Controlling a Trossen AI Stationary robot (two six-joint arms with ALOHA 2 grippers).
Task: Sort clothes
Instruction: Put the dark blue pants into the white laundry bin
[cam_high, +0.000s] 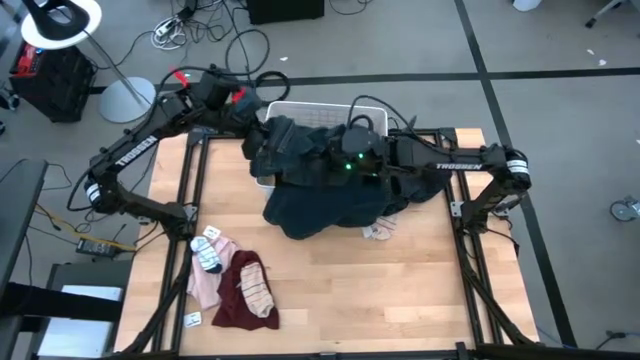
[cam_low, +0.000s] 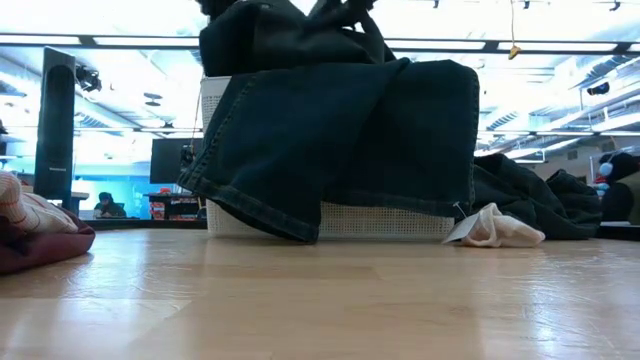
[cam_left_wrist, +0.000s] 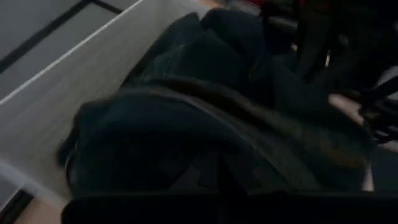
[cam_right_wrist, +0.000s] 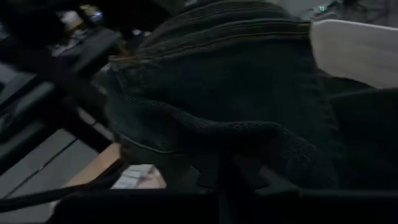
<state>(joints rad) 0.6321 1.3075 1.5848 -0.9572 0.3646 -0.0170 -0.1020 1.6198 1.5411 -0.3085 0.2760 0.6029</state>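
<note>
**K:** Grippers first. Left gripper (cam_high: 262, 128) and right gripper (cam_high: 352, 152) are both over the white bin (cam_high: 290, 108), buried in the dark teal garment (cam_high: 320, 205). Left is closed on a fold of it above the bin's left rim. Right has its fingers nearly together with denim bunched between them in its wrist view, so I'd call that a pinch on the same garment.

**M:** Why two arms on one piece?

**K:** Judgement: it's big and heavy, held up above the bin. One pinch would just drag it; two let it lift clear.

**M:** Rest of the clothes?

**K:** Pink garment (cam_high: 205, 278) and maroon garment (cam_high: 243, 295) lie front-left, touching, striped socks (cam_high: 207, 252) on top. That looks like the sorted pile.

**M:** Anything the overhead misses?

**K:** Low view shows another denim piece hanging down the bin's front almost to the tabletop, plus a small pale cloth (cam_low: 497, 227) right of the bin. Possibly a sock; hard to tell. Overhead alone shows the arms.
</note>
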